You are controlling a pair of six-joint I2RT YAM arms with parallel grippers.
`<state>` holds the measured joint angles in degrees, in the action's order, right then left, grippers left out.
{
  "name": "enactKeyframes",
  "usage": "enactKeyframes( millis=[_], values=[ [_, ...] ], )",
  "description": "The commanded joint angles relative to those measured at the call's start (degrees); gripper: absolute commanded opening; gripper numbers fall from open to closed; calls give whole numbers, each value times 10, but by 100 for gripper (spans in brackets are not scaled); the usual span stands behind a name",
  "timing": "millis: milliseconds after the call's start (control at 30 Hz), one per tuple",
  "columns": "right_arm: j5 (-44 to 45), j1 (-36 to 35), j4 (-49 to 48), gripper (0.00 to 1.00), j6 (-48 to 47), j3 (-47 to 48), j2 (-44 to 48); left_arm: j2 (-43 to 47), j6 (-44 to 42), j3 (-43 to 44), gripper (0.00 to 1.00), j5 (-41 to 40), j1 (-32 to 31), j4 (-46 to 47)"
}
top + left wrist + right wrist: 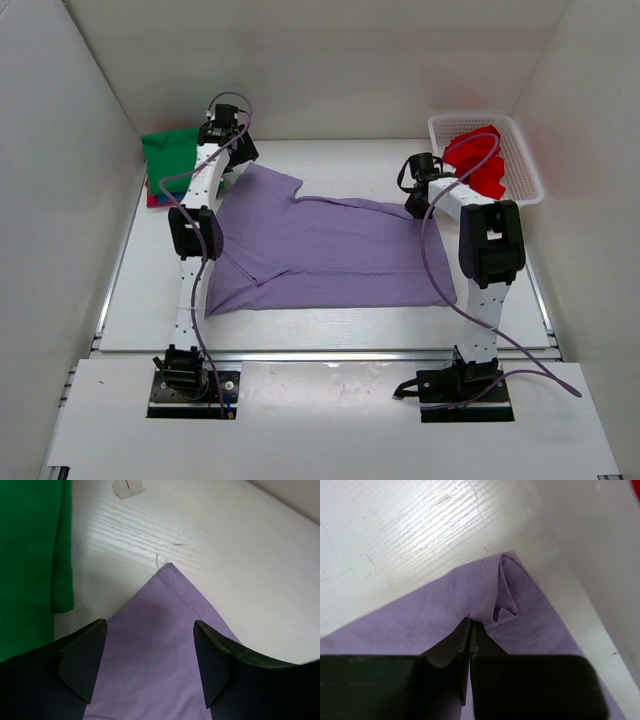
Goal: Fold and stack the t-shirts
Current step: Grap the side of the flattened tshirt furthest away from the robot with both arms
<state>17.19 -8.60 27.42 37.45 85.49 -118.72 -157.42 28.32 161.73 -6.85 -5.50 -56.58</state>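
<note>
Left gripper (149, 625): open. In the left wrist view its two dark fingers (85, 660) stand wide apart at the bottom of the frame, with nothing clamped between them. A pointed corner of the lavender-purple t-shirt (165, 600) lies flat on the white table (225, 545) between and beyond the fingertips. Whether the fingers touch the cloth cannot be told.

Right gripper (470, 622): closed, pinching the same lavender-purple t-shirt. In the right wrist view the jaws meet with no gap at the lower centre of the frame. A hemmed edge of the cloth is caught at their tips, and a small raised fold bunches up just beyond them.

Top view: the lavender-purple t-shirt is spread across the middle of the frame. The open gripper is at its upper left corner and the closed gripper at its upper right edge. The cloth lies mostly flat, with one flap turned over near its lower left.

Other garments: a green t-shirt (170, 150) sits at the upper left of the top view, just beside the left arm's wrist. In the left wrist view it fills the left edge of the frame, close to the purple corner but apart from it. A red t-shirt (478, 160) lies crumpled in a white lattice basket (528, 170) at the upper right, just beyond the right arm's wrist.

Minor item: a small piece of tape (127, 487) is stuck to the table at the top of the left wrist view.
</note>
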Motion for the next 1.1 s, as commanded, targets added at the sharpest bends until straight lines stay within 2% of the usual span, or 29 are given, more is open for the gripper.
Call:
enactKeyframes(
  millis=[0, 100, 200, 300, 400, 467, 500, 533, 700, 733, 800, 900, 1000, 1067],
  values=[
    [4, -1, -28, 0, 1, -6, 32, -5, -1, 9, 81, -16, -15, 8],
    [0, -3, -39, 0, 5, -24, 41, -21, 2, 8, 87, -19, -21, 21],
    [-2, 1, -44, 0, 2, -30, 46, -39, 16, 8, 92, 36, -22, 34],
    [-2, 3, -46, 0, 1, -28, 46, -39, 22, 1, 98, 49, -15, 35],
    [-8, 0, -42, 0, 0, -28, 49, -47, 21, 7, 97, 57, -15, 26],
    [-6, 3, -44, 0, -2, -30, 48, -45, 21, 9, 85, 61, -13, 22],
    [-11, 2, -49, 0, -1, -35, 43, -49, 24, 10, 63, 65, -11, 26],
    [-13, 4, -52, 0, -2, -31, 48, -51, 25, 9, 48, 68, -9, 25],
    [-13, 3, -52, 0, -1, -35, 52, -54, 34, 9, 40, 65, -6, 21],
    [-10, -1, -53, 1, -1, -37, 49, -53, 33, 10, 41, 74, -5, 18],
    [-13, 3, -53, 0, 0, -39, 55, -53, 33, 8, 81, 69, -3, 7],
    [-15, 8, -57, 0, 0, -41, 53, -47, 32, 6, 92, 31, -14, -9],
    [-11, 9, -52, 0, -6, -42, 54, -36, 23, 9, 99, -9, -24, -13],
    [-14, 10, -57, 0, -8, -45, 56, -32, 18, 10, 99, -20, -35, -12]
  ],
)
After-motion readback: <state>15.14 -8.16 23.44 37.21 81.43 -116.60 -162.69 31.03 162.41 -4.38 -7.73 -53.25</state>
